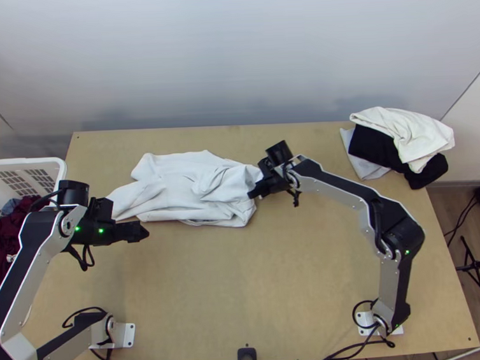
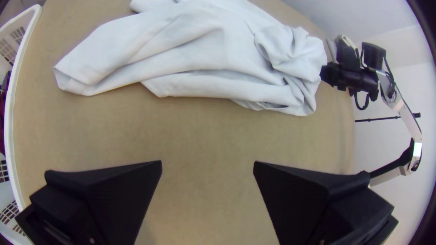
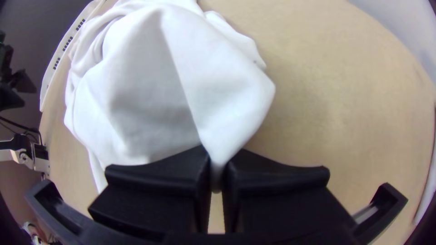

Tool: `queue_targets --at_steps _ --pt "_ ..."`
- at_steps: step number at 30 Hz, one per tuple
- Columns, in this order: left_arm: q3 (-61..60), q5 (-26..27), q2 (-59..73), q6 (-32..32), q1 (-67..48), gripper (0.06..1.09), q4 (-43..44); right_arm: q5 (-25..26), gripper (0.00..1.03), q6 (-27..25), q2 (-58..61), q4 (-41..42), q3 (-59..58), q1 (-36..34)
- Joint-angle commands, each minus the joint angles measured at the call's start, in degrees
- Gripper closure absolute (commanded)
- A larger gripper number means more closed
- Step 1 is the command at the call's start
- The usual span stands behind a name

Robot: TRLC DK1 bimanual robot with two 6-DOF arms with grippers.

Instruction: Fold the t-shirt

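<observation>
Pale wooden surface (image 1: 277,293) bears the white t-shirt (image 1: 177,189), bunched toward ten o'clock. The right hand (image 3: 217,174) pinches a peak of it; the left hand (image 2: 207,167), at nine o'clock, gapes empty. Better spread both ends before creasing; the collar is indistinguishable.

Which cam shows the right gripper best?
Right wrist view: right gripper up close, fingers shut on pinched white cloth. Top view: gripper plus its arm, at the cloth's right end. Left wrist view: small, farther off.
</observation>
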Motion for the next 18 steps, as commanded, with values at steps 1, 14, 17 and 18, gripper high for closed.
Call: queue_targets --at_steps 1,14,17,18 --pt "0.3 0.1 0.3 -0.4 0.0 0.11 1.3 1.6 0.99 -2.0 -4.7 -4.8 -1.9 -2.6" --pt "-4.8 0.1 0.6 -6.9 -3.1 0.11 13.3 5.5 0.99 -0.4 -21.8 -25.1 11.5 -0.9" --pt "-7.0 -0.1 0.2 -6.7 -5.5 0.11 18.1 6.5 0.99 0.7 -23.2 -26.9 14.9 1.2" --pt "-7.5 -2.0 0.2 -6.7 -6.8 0.11 19.5 6.9 0.99 1.0 -23.2 -27.9 16.4 1.9"
